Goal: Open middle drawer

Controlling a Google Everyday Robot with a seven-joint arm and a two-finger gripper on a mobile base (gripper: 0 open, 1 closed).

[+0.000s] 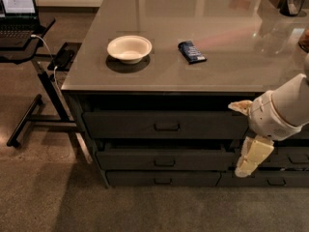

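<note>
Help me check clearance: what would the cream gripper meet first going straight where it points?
The cream gripper hangs pointing down at the right end of the dark grey metal middle drawer. Straight on, it probably meets the brownish carpeted floor first; depth is unclear.
</note>
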